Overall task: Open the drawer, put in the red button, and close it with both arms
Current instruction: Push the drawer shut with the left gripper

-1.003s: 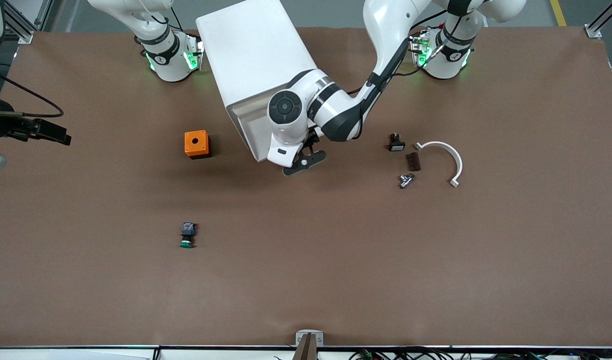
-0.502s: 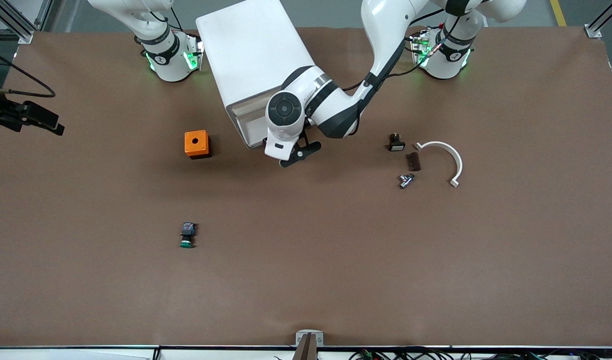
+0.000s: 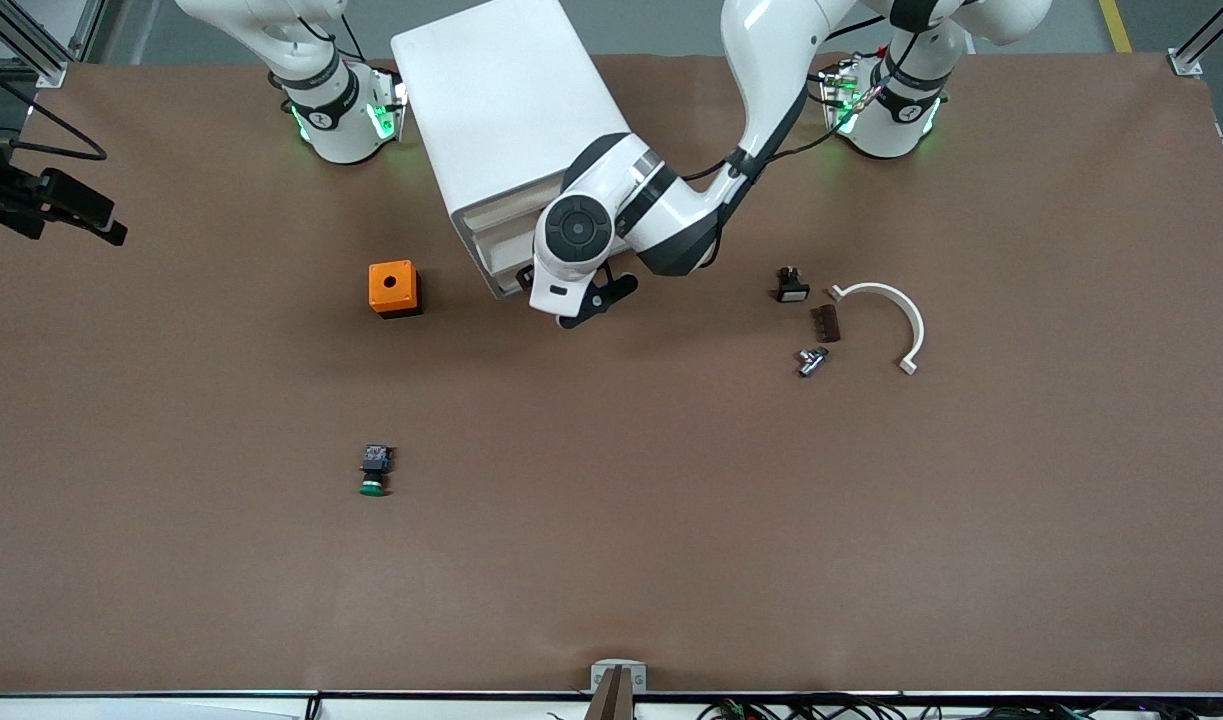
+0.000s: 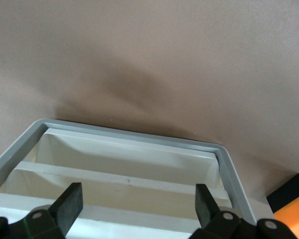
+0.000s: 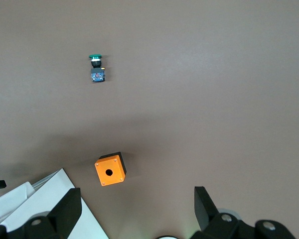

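Observation:
The white drawer cabinet (image 3: 501, 110) stands between the two arm bases. Its lower drawer (image 3: 493, 262) is shut. My left gripper (image 3: 593, 298) is low in front of that drawer, open and empty. In the left wrist view the cream drawer front (image 4: 124, 184) lies between its spread fingers (image 4: 70, 204). The red button does not show in any view. The green-capped switch (image 3: 373, 471) lies on the table nearer the front camera, also in the right wrist view (image 5: 96, 68). My right gripper (image 5: 137, 209) is open and empty, held high over the right arm's end of the table (image 3: 76, 210).
An orange box with a round hole (image 3: 393, 288) sits beside the cabinet toward the right arm's end. Toward the left arm's end lie a small black switch part (image 3: 791, 286), a brown block (image 3: 825, 323), a metal fitting (image 3: 811, 360) and a white curved bracket (image 3: 896, 320).
My left gripper has moved toward the cabinet and the drawer has slid in with it. My right gripper has drifted farther from the front camera at the table's end.

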{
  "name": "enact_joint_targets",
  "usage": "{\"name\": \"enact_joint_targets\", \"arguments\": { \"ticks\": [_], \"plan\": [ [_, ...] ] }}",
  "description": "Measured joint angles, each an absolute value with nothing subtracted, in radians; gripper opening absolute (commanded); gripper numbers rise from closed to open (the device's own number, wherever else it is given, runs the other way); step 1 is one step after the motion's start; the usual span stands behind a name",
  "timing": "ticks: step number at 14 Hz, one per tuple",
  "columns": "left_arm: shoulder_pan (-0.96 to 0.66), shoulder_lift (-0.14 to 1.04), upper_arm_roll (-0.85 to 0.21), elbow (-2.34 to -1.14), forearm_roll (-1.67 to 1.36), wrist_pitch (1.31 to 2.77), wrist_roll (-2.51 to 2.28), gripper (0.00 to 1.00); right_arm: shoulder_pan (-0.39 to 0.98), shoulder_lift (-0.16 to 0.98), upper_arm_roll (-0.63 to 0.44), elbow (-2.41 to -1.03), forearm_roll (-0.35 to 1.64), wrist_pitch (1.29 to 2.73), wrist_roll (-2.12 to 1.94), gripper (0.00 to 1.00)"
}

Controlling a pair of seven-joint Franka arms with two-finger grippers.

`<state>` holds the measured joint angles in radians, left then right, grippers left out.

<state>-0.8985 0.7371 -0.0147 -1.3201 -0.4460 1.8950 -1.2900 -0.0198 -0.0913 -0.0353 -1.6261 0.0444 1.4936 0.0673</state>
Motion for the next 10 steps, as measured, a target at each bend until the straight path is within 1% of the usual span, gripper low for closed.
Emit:
{"name": "enact_joint_targets", "arguments": {
  "ticks": [10],
  "plan": [
    [-0.901, 0.758, -0.017, -1.341, -0.611, 1.893, -1.29, 0.99, -0.02, -0.093, -0.032, -1.634, 0.026, 1.526, 0.003, 1.0]
  ]
}}
